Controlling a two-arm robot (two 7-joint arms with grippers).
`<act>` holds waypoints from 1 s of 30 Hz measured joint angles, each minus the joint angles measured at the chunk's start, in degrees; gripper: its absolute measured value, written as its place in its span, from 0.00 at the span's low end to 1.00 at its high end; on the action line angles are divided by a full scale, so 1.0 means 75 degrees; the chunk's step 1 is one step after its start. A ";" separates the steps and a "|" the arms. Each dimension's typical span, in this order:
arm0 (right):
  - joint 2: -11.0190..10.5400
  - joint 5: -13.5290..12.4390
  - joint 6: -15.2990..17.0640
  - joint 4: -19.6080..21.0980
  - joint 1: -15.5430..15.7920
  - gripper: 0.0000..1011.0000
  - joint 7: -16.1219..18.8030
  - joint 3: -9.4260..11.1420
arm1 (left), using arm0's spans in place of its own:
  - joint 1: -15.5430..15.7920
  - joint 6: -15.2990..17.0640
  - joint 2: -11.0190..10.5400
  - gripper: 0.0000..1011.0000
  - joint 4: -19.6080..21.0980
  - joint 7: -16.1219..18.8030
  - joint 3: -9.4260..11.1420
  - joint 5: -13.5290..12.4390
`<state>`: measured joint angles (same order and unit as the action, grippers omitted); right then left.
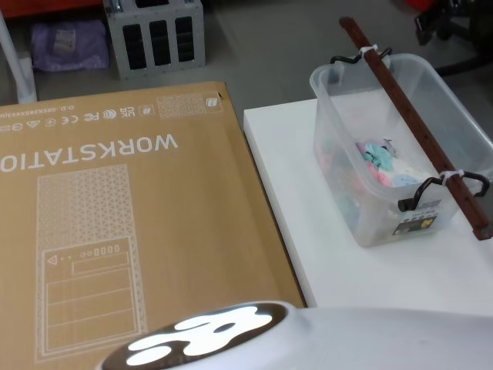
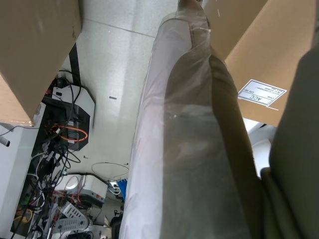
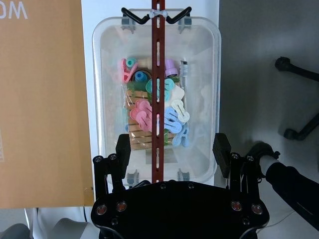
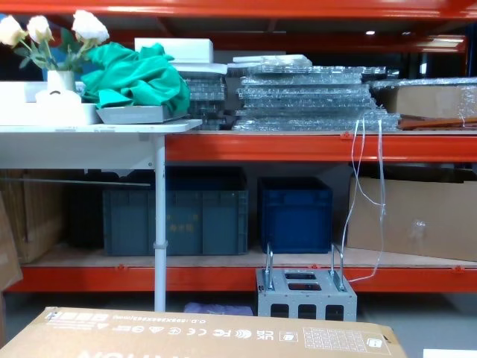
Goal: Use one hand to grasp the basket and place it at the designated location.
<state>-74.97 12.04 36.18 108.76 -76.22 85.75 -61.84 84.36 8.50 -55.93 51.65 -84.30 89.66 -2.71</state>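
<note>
The basket [image 1: 331, 116] is a clear frosted bin standing on the white table [image 1: 308, 231] at the right. A long reddish-brown bar handle [image 1: 416, 123] is tied across its top with white zip ties on black hooks. Several coloured clips [image 3: 149, 112] lie inside. In the right wrist view the basket [image 3: 104, 74] lies straight below my right gripper [image 3: 172, 149], which is open. Its two black fingers [image 3: 123, 149] stand on either side of the bar handle [image 3: 157, 74], above the basket's near end and touching nothing.
A big cardboard box [image 1: 131, 216] marked WORKSTATION lies just left of the table. A grey metal block [image 1: 154, 35] stands on the floor behind it. Black chair legs [image 3: 299, 99] spread on the floor beside the table. Dark blue crates [image 4: 294, 212] sit on the far shelving.
</note>
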 joint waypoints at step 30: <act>0.0322 -0.0499 -0.0327 -0.0511 0.0933 0.99 -0.0591 0.0213 | 0.0000 0.0000 0.0000 0.00 -0.0001 0.0000 0.0000 0.0000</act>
<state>-72.56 8.30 33.73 104.93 -69.23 81.32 -60.24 84.36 8.49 -55.93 51.64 -84.30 89.66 -2.71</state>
